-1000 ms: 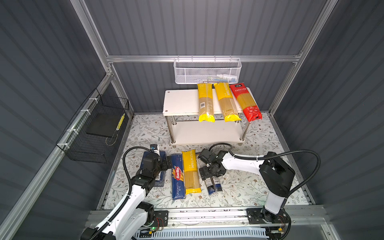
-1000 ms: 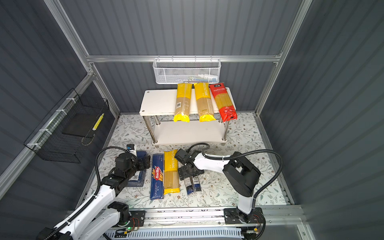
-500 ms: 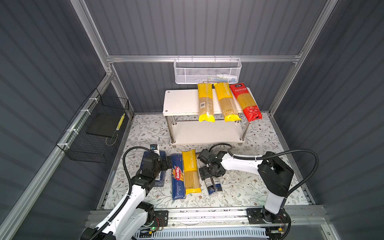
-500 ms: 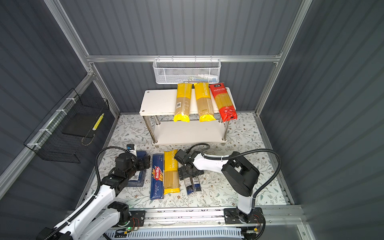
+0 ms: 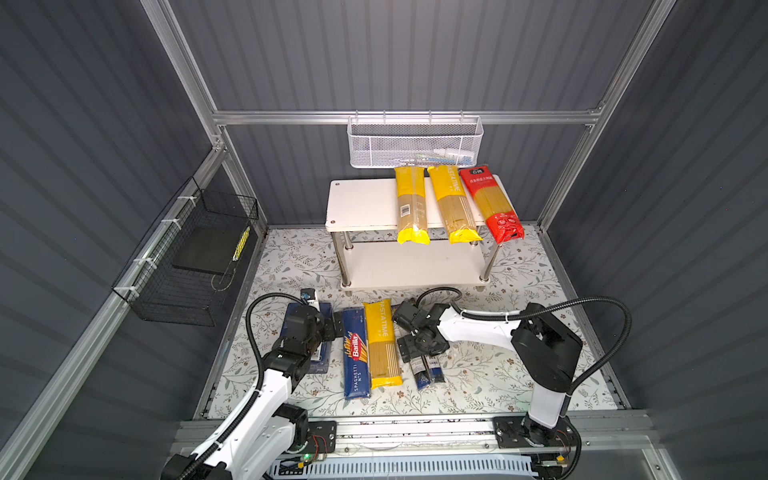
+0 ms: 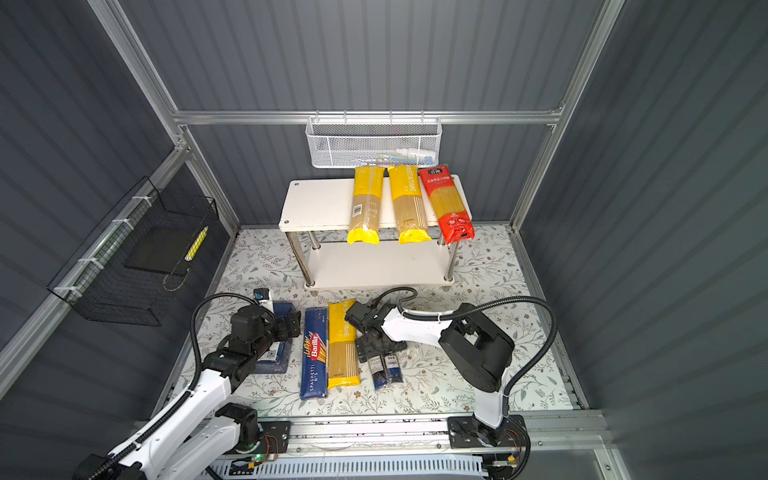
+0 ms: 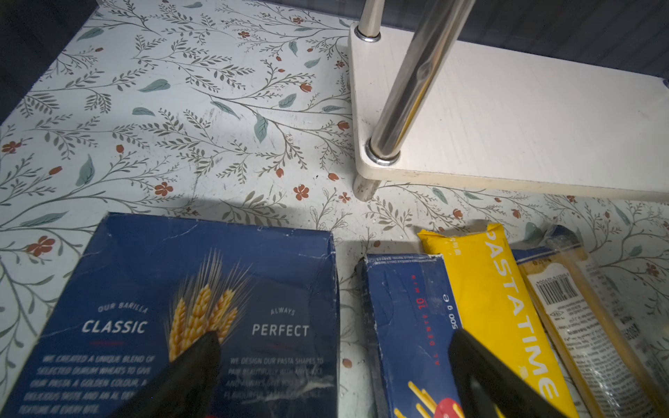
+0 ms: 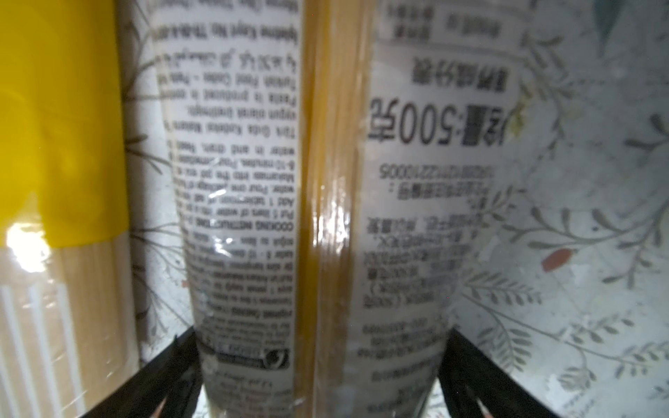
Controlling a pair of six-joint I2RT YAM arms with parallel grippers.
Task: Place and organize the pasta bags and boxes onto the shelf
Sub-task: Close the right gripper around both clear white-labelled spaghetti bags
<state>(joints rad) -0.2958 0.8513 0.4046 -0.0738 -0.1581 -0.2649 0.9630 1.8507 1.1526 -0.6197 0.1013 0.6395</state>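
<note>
While the right gripper (image 8: 320,343) sits over the clear bag (image 5: 427,369) near the front edge of the bench (image 5: 498,386), its jaws are spread wide, straddling it. The left gripper (image 7: 333,338) has its jaws gaping too, empty, above the wide Barilla box (image 7: 181,275).

White mesh basket (image 5: 415,145) rear rail; black wire basket (image 5: 174,305) left wall

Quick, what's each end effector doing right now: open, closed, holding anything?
Left end effector: open, holding nothing.
Right end effector: open, one finger on either side of the clear bag.
</note>
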